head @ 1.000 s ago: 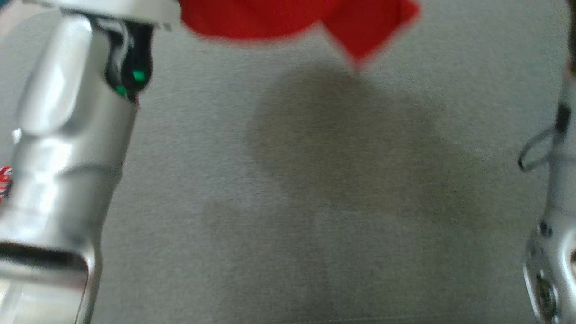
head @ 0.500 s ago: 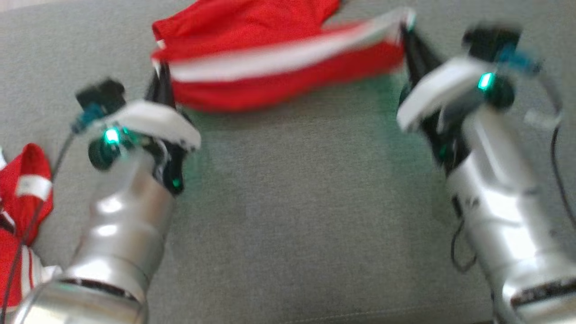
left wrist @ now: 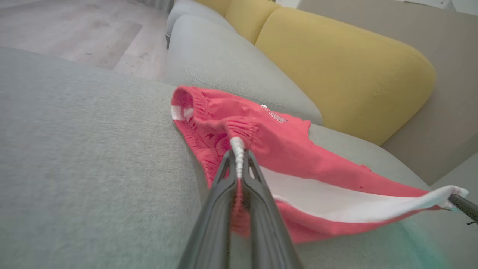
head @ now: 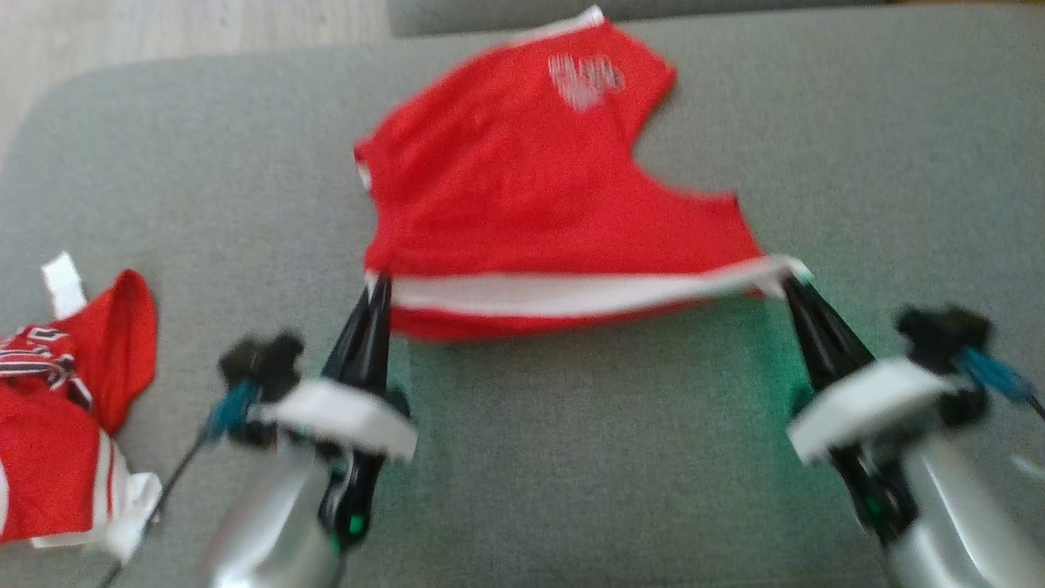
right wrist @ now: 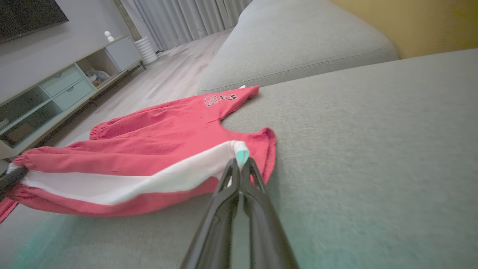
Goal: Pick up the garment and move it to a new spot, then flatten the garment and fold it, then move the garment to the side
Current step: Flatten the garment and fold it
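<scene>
The garment [head: 522,196] is a pair of red shorts with a white side stripe and a white print near one hem. It lies spread over the grey sofa cushion [head: 588,457], its near edge lifted and stretched taut. My left gripper [head: 377,286] is shut on the garment's left corner [left wrist: 238,144]. On the right corner [right wrist: 241,149], my right gripper [head: 790,282] is shut. Between the two grips the white stripe [head: 571,292] runs straight. The far leg with the print [right wrist: 220,99] rests flat on the cushion.
A second red and white garment [head: 57,416] lies crumpled at the cushion's left edge. Yellow back cushions [left wrist: 336,63] rise behind the seat. Wooden floor [right wrist: 164,80] and a low cabinet [right wrist: 56,97] lie beyond the sofa's end.
The head camera has tilted, so the whole picture shifted. Both grippers have drawn the garment's edge toward me, and more of the garment now lies spread on the cushion.
</scene>
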